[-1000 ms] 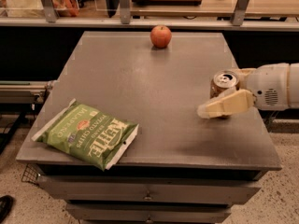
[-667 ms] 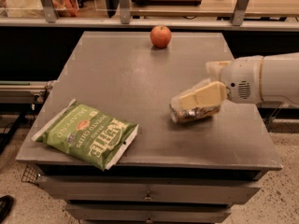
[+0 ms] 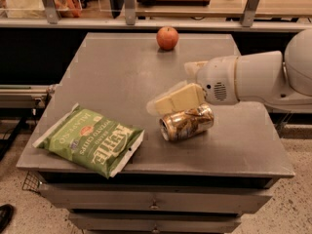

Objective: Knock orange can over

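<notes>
Since a second ago the orange can (image 3: 186,123) has gone from standing near the right edge of the table (image 3: 112,77) to lying on its side, further in toward the middle. The arm (image 3: 253,77) has swept leftward with it.

Now the can rests flat in the front half of the table, right of centre, with one round end turned toward the chip bag (image 3: 90,139). A strip of bare tabletop separates it from the front edge, and a wider stretch lies between it and the right edge.

The gripper (image 3: 173,87) hangs just above and behind the can, reaching in from the right. Its near finger (image 3: 180,97) slants over the can's upper side, touching or almost touching it. Part of the far finger shows behind the wrist, well apart from the near one, so the hand is spread wide and holds nothing.

The chip bag lies at the front left, its lower corner reaching the front edge. An apple (image 3: 167,37) sits near the back edge. Open tabletop fills the middle and left back.
</notes>
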### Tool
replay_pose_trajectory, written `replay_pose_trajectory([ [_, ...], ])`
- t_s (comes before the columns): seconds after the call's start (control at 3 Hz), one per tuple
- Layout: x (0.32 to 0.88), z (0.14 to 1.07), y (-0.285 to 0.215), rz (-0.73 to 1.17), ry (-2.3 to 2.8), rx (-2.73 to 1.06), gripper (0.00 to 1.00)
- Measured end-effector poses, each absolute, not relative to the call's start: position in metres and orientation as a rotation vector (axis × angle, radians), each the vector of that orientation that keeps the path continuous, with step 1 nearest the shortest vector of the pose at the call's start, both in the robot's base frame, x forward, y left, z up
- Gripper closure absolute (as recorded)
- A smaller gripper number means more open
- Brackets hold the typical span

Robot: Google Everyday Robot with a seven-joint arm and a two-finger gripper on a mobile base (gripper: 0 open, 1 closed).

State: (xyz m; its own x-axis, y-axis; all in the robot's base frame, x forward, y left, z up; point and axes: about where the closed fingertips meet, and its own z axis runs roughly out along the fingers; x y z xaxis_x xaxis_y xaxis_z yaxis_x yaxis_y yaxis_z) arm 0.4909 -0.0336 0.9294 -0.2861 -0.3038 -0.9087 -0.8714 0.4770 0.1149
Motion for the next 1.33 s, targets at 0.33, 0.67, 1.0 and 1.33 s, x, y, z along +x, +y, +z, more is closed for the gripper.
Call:
replay_pose_trajectory([
  [0.33, 0.493, 0.931, -0.048, 0.780, 1.805, -0.992, 0.00],
  [0.67, 0.507, 0.934, -0.106, 0.720, 1.774, -1.005, 0.00],
  [1.0, 0.525, 0.948, -0.180, 0.615, 1.769, -1.028, 0.00],
  [1.33, 0.532, 0.968, -0.252, 0.492, 1.821, -1.061, 0.00],
])
